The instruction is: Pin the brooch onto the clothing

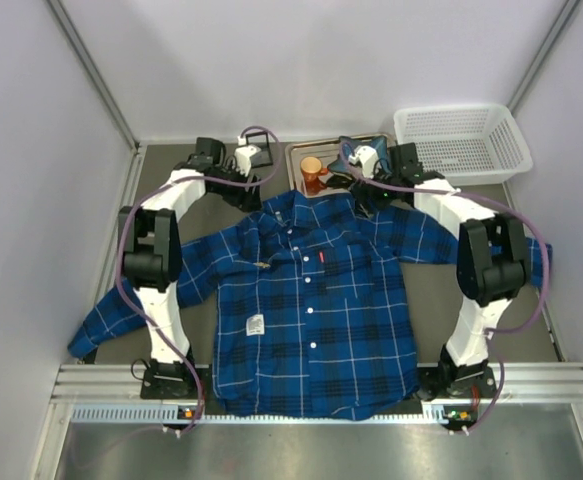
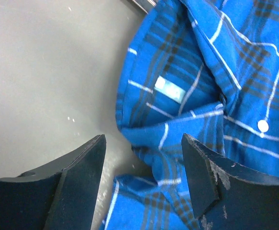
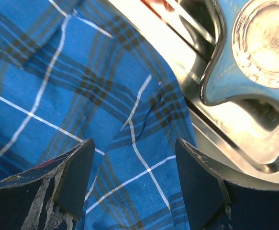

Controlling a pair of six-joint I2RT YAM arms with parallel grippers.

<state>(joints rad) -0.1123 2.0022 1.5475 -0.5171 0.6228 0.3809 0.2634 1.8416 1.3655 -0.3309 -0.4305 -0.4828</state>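
— What sort of place is this?
— A robot lab cell. Plain pale walls [image 1: 31, 150] box in a grey table [image 1: 431, 310]; the left arm [image 1: 156, 255] and right arm [image 1: 491, 260] are bolted to an aluminium rail [image 1: 101, 380] at six o'clock.

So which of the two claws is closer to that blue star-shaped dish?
The right gripper. It hangs over the shirt edge just short of the dish; the left gripper is by the collar, farther off.

A grey table [image 1: 527, 196] is enclosed on three sides by plain pale walls [image 1: 321, 60]; grey metal strips [image 1: 96, 75] are set at the corners; a white plastic basket [image 1: 461, 140] is placed far right; an aluminium rail [image 1: 551, 380] is fixed along the near edge.
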